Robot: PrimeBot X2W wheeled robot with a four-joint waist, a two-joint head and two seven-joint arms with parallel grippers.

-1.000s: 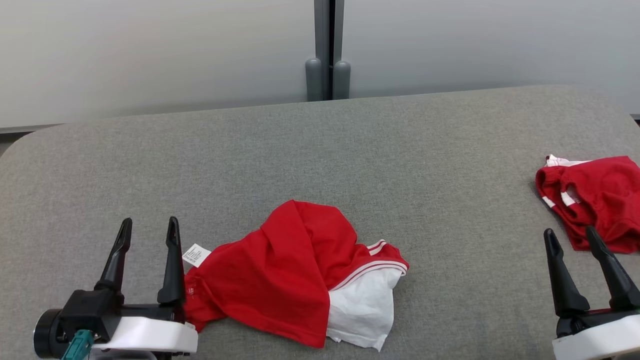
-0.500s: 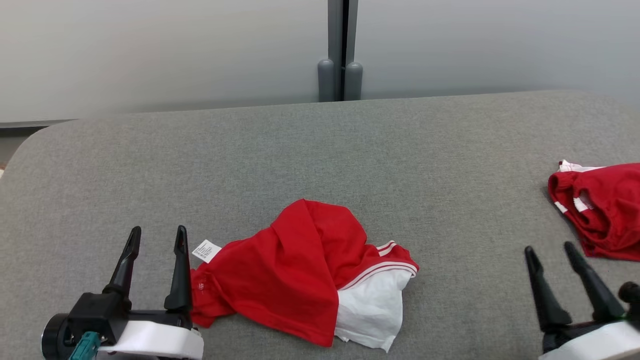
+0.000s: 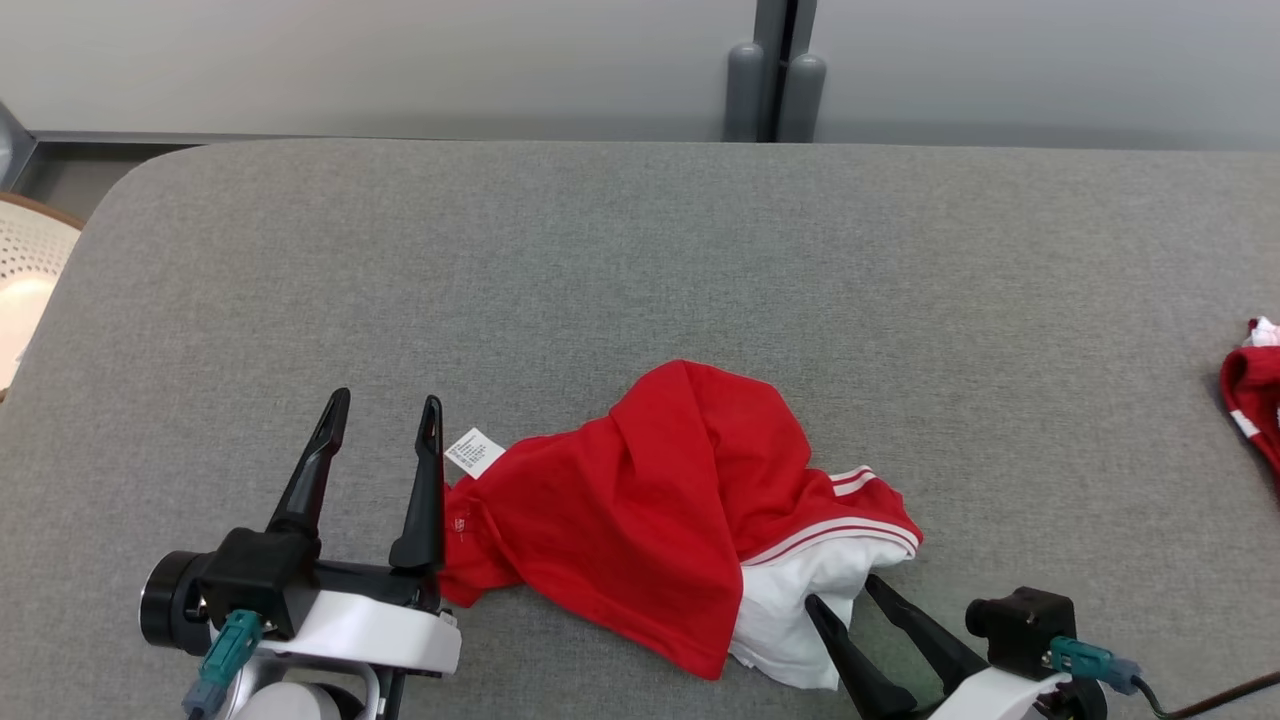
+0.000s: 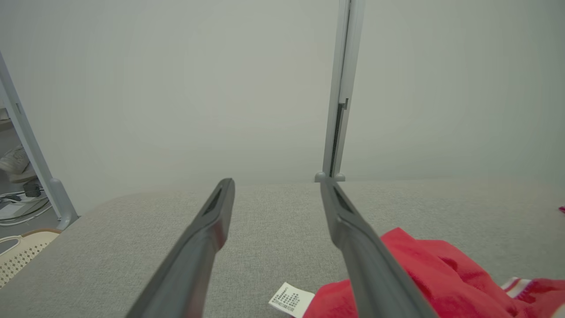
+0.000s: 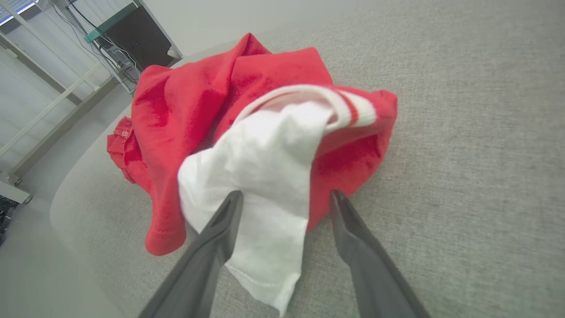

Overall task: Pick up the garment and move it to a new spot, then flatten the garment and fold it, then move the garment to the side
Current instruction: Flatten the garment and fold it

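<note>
Plainly, grey counter (image 3: 640, 250), pale wall (image 3: 400, 60); left end effector (image 3: 385, 405) wide, empty, beside garment (image 3: 640, 500); right end effector (image 3: 840, 590) wide, straddling its white edge.

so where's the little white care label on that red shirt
Head view: the small white care label lies on the grey fabric table at the crumpled red-and-white garment's left end, just right of the left gripper's open jaws.

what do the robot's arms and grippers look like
Both the left gripper and right gripper have two long, tapering black fingers on a black block, joined to a glossy white wrist shell. Each carries a teal connector; a dark cable trails from the right one.
</note>
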